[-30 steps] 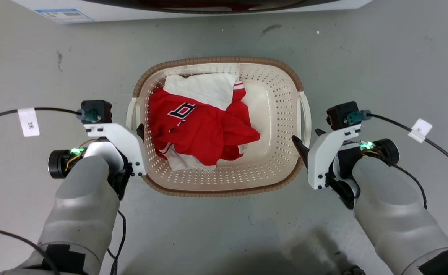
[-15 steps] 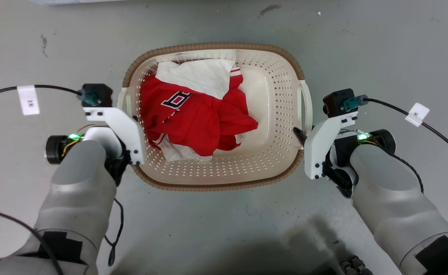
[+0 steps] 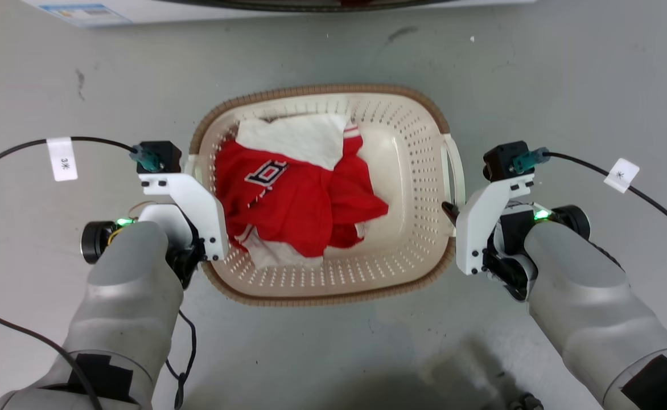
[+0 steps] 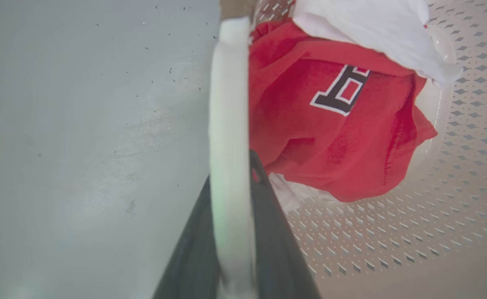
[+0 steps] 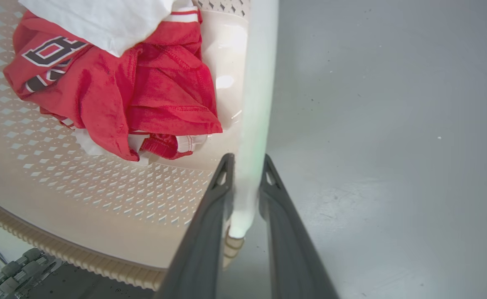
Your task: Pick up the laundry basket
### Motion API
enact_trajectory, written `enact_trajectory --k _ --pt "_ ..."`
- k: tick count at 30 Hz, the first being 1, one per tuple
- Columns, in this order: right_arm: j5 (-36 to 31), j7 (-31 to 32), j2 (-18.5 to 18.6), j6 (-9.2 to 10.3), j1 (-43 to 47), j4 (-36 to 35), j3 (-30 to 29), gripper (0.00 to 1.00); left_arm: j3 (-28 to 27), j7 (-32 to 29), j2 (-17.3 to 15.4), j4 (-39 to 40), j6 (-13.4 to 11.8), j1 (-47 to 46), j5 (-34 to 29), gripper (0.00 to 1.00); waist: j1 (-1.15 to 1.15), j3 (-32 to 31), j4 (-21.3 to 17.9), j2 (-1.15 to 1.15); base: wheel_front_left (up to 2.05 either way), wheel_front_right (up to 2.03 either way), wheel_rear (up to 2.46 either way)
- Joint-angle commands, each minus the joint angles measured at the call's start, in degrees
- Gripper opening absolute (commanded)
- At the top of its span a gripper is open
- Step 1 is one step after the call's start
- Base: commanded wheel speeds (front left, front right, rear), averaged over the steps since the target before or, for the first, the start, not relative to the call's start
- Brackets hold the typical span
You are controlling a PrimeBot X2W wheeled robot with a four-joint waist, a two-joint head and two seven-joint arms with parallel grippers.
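1. The laundry basket is cream-white perforated plastic, rounded-rectangular, with a brown woven-look rim and white side handles.
2. Its mouth faces up and its long axis runs left to right across the robot, a handle at each short end. It lies between the two arms, over the grey floor.
3. Inside, toward its left, lies a crumpled red garment with a white cloth partly over it.
4. The left tool is closed narrowly on the left handle; the right tool pinches the right handle.
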State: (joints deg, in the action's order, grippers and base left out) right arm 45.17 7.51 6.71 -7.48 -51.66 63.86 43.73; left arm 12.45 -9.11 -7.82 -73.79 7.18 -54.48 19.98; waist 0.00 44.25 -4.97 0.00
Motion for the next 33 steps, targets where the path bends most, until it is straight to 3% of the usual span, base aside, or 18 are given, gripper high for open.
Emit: enact_trajectory --k 1,19,33 --pt "0.9 0.5 0.1 -0.02 0.7 -0.4 0.8 0.0 0.3 -0.8 0.5 0.0 0.2 0.7 0.3 0.0 0.0 -1.8 0.2 0.0 0.0 0.0 0.0" --pt "10.8 13.2 1.7 -0.1 5.8 -1.1 7.6 0.0 2.6 -13.2 3.4 0.2 0.4 7.4 7.4 0.0 0.0 -20.1 0.8 0.0 0.0 0.0 0.0" --pt "15.3 21.3 0.8 -0.15 10.1 0.5 11.8 0.0 6.4 -20.0 1.7 2.7 0.5 14.2 13.7 0.0 0.0 -33.4 0.7 0.0 0.0 0.0 0.0"
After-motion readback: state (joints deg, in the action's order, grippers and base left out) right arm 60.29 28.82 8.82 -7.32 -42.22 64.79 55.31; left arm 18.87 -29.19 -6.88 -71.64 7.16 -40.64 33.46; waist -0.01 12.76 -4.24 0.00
